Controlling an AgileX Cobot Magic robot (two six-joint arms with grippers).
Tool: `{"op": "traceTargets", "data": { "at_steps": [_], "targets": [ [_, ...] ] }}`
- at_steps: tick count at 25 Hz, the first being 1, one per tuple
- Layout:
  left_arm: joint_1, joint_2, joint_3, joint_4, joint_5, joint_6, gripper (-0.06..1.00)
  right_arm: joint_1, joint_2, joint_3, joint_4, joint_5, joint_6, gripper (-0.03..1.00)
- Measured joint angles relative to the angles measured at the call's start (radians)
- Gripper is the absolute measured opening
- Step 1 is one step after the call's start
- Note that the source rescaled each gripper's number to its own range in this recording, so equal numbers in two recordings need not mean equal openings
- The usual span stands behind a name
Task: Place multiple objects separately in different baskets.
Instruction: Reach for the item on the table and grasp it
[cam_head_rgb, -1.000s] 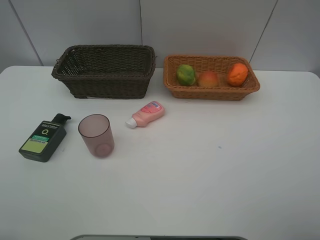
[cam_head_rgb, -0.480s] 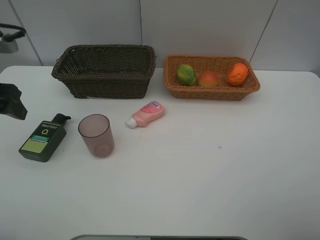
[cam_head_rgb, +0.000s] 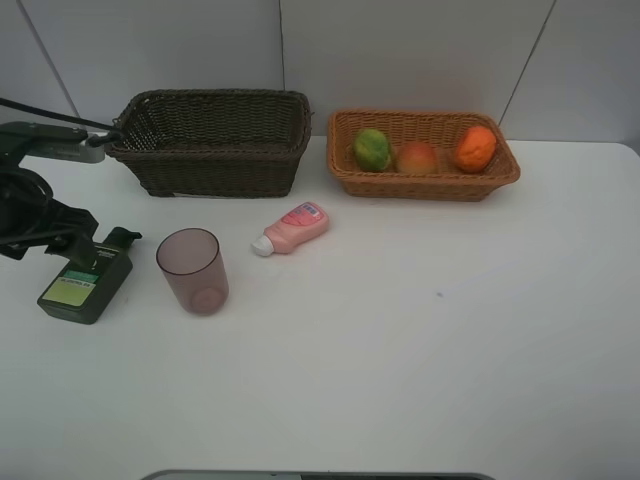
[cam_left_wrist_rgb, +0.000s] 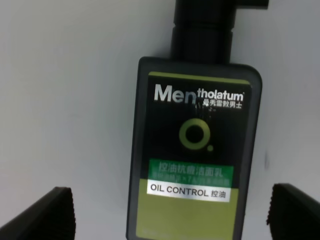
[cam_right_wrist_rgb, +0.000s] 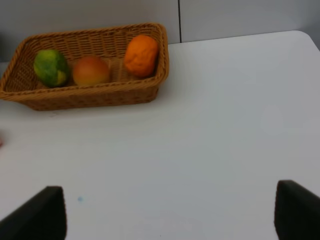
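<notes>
The dark green pump bottle lies flat on the table at the left. My left gripper hovers over it, open, and in the left wrist view the fingers straddle the bottle without touching it. A mauve cup stands upright beside it. A small pink bottle lies on its side. The green fruit, peach-like fruit and orange sit in the tan basket. The dark brown basket looks empty. My right gripper is open over bare table, facing the tan basket.
Both baskets stand along the back of the white table, against a grey wall. The left arm's dark links reach in from the left edge beside the dark basket's corner.
The left arm has come in from the left edge and now hangs over the pump bottle. No object has moved.
</notes>
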Motion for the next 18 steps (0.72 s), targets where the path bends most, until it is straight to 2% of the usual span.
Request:
{"op": "traceTargets", "data": {
  "at_steps": [18],
  "targets": [
    [-0.006, 0.112, -0.003, -0.034, -0.107, 0.023, 0.99, 0.0, 0.0, 0.0, 0.0, 0.0, 0.0, 0.78]
  ]
}}
